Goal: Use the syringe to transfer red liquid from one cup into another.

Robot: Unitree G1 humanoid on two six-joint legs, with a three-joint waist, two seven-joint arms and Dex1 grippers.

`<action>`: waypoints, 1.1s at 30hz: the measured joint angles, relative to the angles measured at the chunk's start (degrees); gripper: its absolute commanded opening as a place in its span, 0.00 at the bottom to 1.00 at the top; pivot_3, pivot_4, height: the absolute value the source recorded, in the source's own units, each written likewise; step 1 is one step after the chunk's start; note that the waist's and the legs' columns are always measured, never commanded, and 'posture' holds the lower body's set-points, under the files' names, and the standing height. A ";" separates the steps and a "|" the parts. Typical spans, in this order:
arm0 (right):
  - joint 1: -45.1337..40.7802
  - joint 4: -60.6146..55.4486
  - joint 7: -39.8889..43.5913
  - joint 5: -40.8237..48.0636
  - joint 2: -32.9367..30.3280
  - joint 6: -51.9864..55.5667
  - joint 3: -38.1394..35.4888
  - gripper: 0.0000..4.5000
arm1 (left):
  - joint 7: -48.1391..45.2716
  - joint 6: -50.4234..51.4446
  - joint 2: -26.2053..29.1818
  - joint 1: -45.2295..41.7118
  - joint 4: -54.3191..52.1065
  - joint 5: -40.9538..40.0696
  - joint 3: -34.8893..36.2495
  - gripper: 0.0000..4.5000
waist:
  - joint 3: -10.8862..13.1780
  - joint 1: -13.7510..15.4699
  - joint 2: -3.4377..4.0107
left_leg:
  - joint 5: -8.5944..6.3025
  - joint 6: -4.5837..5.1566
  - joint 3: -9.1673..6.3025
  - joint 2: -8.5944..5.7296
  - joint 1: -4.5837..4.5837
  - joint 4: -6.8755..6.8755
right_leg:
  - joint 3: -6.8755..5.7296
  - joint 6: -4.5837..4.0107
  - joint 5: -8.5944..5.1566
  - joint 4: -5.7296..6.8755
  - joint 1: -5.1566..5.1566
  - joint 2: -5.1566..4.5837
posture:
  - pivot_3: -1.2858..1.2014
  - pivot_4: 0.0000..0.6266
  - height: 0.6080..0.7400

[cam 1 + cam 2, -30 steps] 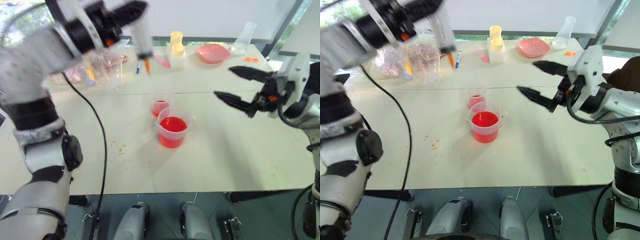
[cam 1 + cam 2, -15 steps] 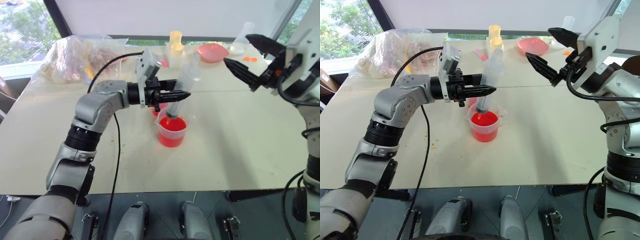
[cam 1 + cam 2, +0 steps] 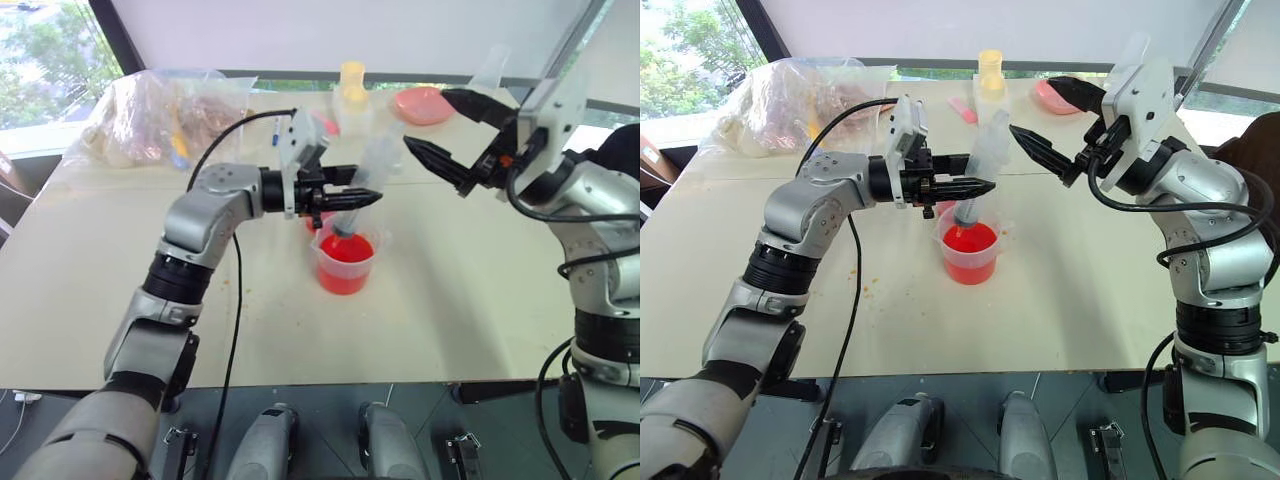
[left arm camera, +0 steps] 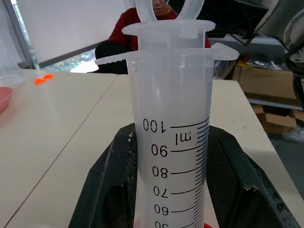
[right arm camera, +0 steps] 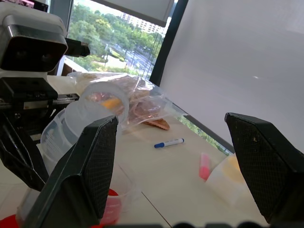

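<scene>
My left gripper (image 3: 975, 185), clenched on the syringe (image 3: 980, 170), has brought it down from above the tabletop's far edge; its tip now sits in the beaker (image 3: 968, 252) mid-table. My right gripper (image 3: 1048, 122), fingers spread, has swung nearer the plunger.

Both eye views look forward and down from head height over the tabletop (image 3: 120, 300), sharing the larger beaker (image 3: 346, 262) at its middle. The left wrist view sits very close behind the syringe (image 4: 173, 118), looking across the tabletop. The right wrist view looks between its own claw's fingers (image 5: 90, 166) toward the syringe's top and the window beyond.
</scene>
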 measured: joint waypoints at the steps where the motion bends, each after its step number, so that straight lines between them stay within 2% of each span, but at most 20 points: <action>1: -0.07 0.01 -0.01 -0.01 0.28 0.00 0.32 0.84 | -0.12 0.00 -0.03 0.15 -0.03 0.17 -0.02 0.33 | 0.00 -0.08 0.00 | 0.00 0.00 0.00 0.00 0.01 0.00 | 0.00 0.00 0.00 0.00 0.00 0.01 | 0.52 0.24 1.00; 6: -0.51 0.44 0.11 -0.08 1.90 0.03 1.86 0.84 | -1.15 -0.71 -0.60 2.40 -0.22 1.41 -0.07 0.33 | 0.00 -0.79 0.00 | 0.00 0.00 -0.06 0.00 0.00 0.00 | -0.03 0.00 0.00 0.04 0.00 0.02 | 0.52 0.24 1.00; 7: -0.51 0.45 0.15 -0.08 1.93 0.04 1.96 0.72 | -1.18 -1.01 -0.64 2.51 -0.21 1.62 -0.07 0.33 | 0.00 -0.80 0.01 | 0.00 0.00 -0.06 0.00 0.00 0.00 | -0.03 0.00 0.00 0.04 0.00 0.02 | 0.52 0.24 1.00; 9: -0.51 0.44 0.53 -0.07 1.95 0.05 2.26 0.55 | -1.16 -1.44 -0.93 2.49 -0.06 2.14 0.16 0.33 | 0.00 -0.83 0.01 | 0.00 0.00 -0.08 0.00 0.00 0.00 | -0.04 0.00 0.00 0.04 0.00 0.02 | 0.52 0.24 1.00; 13: -0.16 0.19 1.72 0.31 2.16 0.81 3.52 0.08 | -1.04 -3.30 -2.34 2.56 2.44 2.89 0.38 0.33 | 0.00 -0.87 0.01 | 0.00 0.00 -0.08 0.00 0.00 0.00 | -0.04 0.00 0.00 0.05 0.00 0.02 | 0.52 0.24 1.00; 14: 0.14 0.09 1.90 0.67 2.25 1.07 3.62 0.01 | -1.01 -3.73 -2.62 2.66 2.89 3.09 0.39 0.33 | 0.00 -0.87 0.00 | 0.00 0.00 -0.08 0.00 0.00 0.00 | -0.04 0.00 0.00 0.05 0.00 0.02 | 0.52 0.24 1.00; 22: 0.34 0.08 2.09 1.49 1.92 3.89 3.53 0.01 | -1.45 -5.21 -3.19 4.36 3.69 3.81 0.12 0.33 | 0.00 -0.91 0.01 | 0.00 0.00 -0.09 0.00 0.01 -0.01 | -0.04 0.00 0.00 0.05 0.00 0.02 | 0.52 0.24 1.00; 33: -2.60 3.66 2.23 0.35 1.97 1.01 3.81 0.01 | 1.16 -4.98 -3.47 6.74 0.87 3.78 0.98 0.33 | 0.00 -0.93 0.01 | 0.00 0.00 -0.09 0.00 0.01 0.00 | -0.04 0.00 0.00 0.06 0.00 0.02 | 0.52 0.24 1.00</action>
